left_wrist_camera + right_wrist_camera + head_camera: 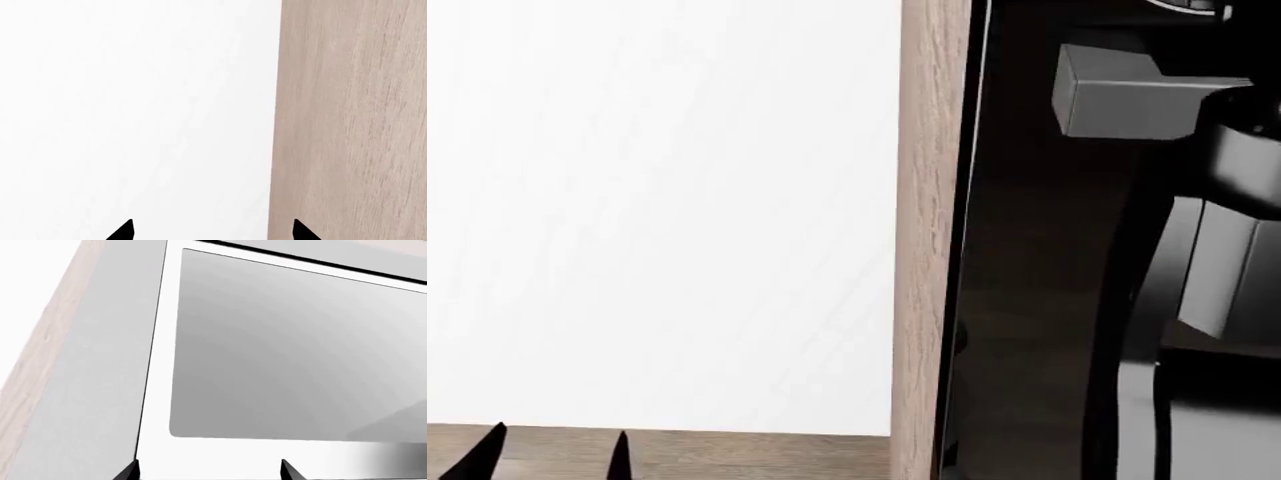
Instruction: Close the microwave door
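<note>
The microwave door (1028,300) is a glossy black panel filling the right of the head view, just right of an upright wood panel (928,240). Grey arm links (1134,95) show against it at the upper right; whether these are my right arm or its mirror image I cannot tell. The right wrist view faces the microwave door's grey window (293,355) inside a white frame (157,405). My right gripper (210,472) is open, its tips over the frame's edge and holding nothing. My left gripper (213,231) is open too, facing a white wall (133,100) and empty.
A wood panel (350,120) runs beside the white wall in the left wrist view. A wood ledge (761,455) lies along the bottom of the head view, where my left gripper (554,458) shows. A grey surround (100,365) and a wood strip (40,355) border the microwave's frame.
</note>
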{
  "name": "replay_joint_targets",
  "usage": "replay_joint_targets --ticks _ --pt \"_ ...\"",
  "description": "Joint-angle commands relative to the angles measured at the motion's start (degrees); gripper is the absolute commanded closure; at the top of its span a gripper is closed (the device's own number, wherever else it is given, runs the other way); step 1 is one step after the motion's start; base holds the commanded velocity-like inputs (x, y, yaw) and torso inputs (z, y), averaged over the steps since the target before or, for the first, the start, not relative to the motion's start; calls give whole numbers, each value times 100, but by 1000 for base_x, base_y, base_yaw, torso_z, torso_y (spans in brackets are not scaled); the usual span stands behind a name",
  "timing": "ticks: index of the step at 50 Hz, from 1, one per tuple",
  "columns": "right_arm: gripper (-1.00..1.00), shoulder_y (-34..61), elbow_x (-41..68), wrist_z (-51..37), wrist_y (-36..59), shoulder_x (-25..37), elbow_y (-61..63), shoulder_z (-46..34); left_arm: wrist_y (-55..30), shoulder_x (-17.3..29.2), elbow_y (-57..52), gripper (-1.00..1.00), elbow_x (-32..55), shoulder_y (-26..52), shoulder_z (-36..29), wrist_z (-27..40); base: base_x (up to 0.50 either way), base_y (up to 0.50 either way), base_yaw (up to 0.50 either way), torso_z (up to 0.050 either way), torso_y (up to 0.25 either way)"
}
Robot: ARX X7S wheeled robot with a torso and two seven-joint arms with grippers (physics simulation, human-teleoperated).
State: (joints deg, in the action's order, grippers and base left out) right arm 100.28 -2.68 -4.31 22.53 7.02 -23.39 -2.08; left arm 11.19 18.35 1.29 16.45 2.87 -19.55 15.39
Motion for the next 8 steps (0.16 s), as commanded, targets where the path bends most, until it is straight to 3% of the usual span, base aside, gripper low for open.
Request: replay_joint_targets --ticks 1,8 --pt "-100 63 -133 -218 1 64 -746 360 -15 55 -119 -100 15 -70 11 51 10 0 0 0 0" --pt "-100 94 -83 -242 17 72 -786 376 -20 61 -127 -100 17 -69 0 62 5 -2 0 2 0"
